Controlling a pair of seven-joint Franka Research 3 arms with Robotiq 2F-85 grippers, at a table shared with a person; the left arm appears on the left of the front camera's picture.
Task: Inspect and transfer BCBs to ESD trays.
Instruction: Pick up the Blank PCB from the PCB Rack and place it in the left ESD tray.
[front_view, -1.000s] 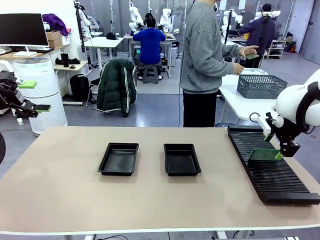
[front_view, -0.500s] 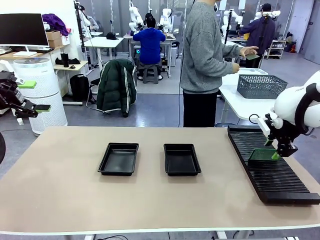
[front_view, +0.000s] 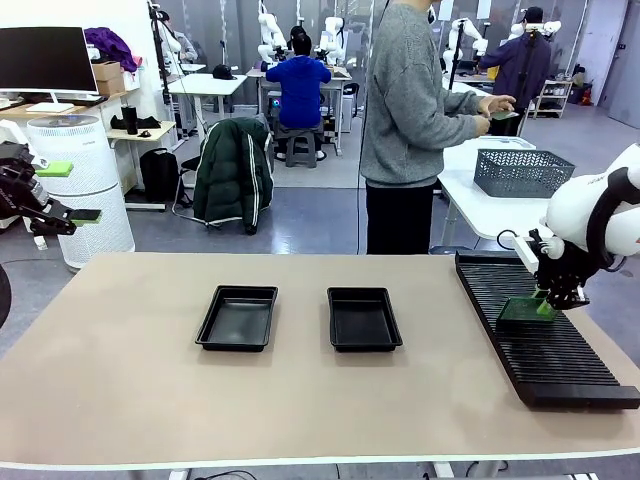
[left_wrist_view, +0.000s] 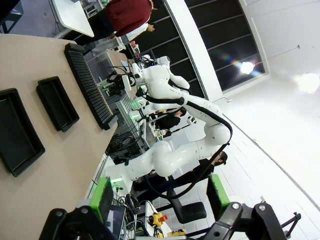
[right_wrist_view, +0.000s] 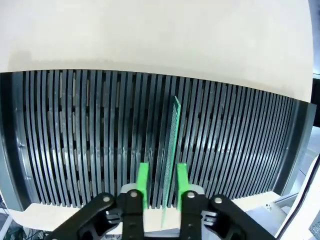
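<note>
A green BCB stands on edge in a slot of the long black slotted rack at the table's right. My right gripper straddles the board's top edge. In the right wrist view the BCB runs between the green pads, which stand close on either side with a thin gap still showing. Two empty black ESD trays lie side by side mid-table. My left gripper hovers off the table's left edge, open and empty, its fingers spread wide.
A person in a grey sweater stands behind the table, turned toward a side table with a grey basket. The slotted rack fills the right end of the table. Bare tabletop surrounds the trays.
My right gripper has moved a little down over the board, and its jaws have narrowed from wide to nearly touching it. The left arm has not moved.
</note>
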